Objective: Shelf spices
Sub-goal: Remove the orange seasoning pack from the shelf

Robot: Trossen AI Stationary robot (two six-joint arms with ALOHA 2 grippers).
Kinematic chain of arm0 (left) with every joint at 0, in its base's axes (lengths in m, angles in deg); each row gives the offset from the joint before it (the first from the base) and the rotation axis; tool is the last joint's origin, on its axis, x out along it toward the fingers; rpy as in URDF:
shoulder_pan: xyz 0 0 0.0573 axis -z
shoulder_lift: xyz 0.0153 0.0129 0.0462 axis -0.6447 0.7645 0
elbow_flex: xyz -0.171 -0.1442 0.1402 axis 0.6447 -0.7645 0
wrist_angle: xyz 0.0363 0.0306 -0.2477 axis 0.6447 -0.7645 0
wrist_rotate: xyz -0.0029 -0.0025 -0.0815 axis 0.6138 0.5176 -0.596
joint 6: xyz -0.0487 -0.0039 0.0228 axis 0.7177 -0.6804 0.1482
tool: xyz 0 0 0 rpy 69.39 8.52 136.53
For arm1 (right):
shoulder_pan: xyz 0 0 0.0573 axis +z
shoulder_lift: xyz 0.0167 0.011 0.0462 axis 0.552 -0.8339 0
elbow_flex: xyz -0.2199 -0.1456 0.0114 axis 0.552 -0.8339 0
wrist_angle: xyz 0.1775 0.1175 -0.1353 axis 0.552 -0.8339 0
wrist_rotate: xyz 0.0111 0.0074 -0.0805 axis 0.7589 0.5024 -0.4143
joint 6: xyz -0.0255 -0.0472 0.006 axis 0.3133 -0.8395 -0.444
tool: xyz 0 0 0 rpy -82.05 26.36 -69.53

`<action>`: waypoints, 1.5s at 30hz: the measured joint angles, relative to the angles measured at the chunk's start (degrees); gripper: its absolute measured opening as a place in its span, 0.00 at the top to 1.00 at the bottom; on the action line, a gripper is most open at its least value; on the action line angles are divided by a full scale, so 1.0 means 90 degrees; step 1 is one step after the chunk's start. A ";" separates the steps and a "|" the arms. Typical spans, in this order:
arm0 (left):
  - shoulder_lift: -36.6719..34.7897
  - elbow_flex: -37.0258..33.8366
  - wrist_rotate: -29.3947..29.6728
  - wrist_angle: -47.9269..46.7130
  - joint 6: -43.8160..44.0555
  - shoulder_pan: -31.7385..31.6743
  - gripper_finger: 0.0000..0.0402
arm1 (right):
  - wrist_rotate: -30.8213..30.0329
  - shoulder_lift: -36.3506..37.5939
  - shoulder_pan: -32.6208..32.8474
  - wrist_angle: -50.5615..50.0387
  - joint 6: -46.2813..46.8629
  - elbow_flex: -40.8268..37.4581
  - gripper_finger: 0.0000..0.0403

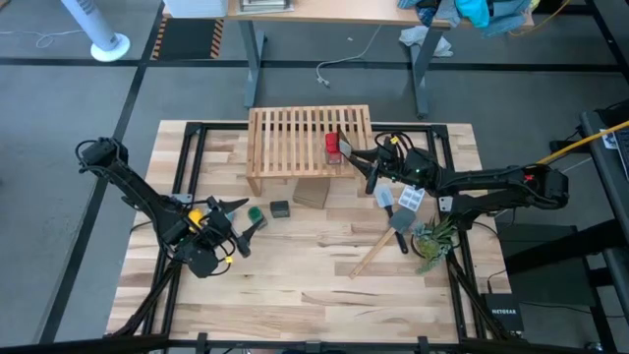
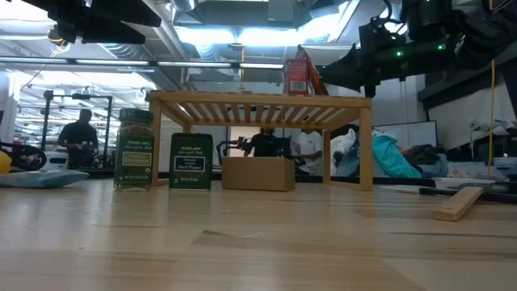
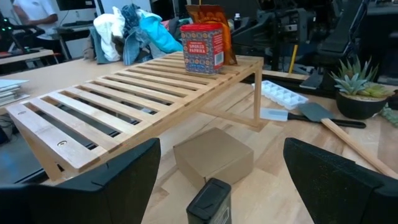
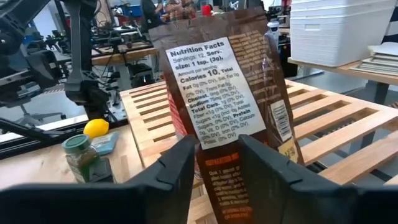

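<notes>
- The right gripper (image 1: pixel 356 155) sits at the right end of the wooden shelf (image 1: pixel 285 133), its fingers closed narrow on the lower part of an orange spice packet (image 4: pixel 233 93) held upright over the slats.
- A red jar (image 1: pixel 332 147) stands on the shelf top just beside the packet, and the two appear to be touching.
- The left gripper (image 1: pixel 239 218) hovers high over the table near the front of the shelf, its fingers spread wide and holding nothing.
- The green jar (image 1: pixel 256 212) and the dark box-like jar (image 1: pixel 280 208) stand on the table (image 1: pixel 295 295) just ahead of the left gripper, not yet shelved.
- A small cardboard box (image 3: pixel 213 156) lies under the shelf.
- The packet looks light and soft, likely to crumple or tip, so a low pinch seems sensible.
- The jars look rigid and smooth; a squeeze across the sides, below the lid, should hold.
</notes>
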 joint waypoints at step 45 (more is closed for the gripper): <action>0.0000 0.0000 -0.0005 0.0004 -0.0078 -0.0083 0.25 | -0.1941 0.0771 0.2369 0.0460 -0.2049 0.0005 0.69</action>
